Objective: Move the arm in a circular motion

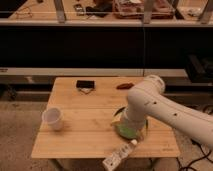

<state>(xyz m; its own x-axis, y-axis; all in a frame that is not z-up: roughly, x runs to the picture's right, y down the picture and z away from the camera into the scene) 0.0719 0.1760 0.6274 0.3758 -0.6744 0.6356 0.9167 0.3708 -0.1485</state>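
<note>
The arm [165,107] is thick and white with small dark dots. It reaches in from the lower right, bends at a rounded joint [148,88] and points down over the right front part of the wooden table [85,107]. Its gripper [131,128] hangs well above a green bowl [122,131] and covers most of it.
A white cup [52,119] stands at the table's left. A black flat item [85,84] and a small red item [125,86] lie near the far edge. A white bottle [119,156] lies across the front edge. Dark shelving runs behind the table.
</note>
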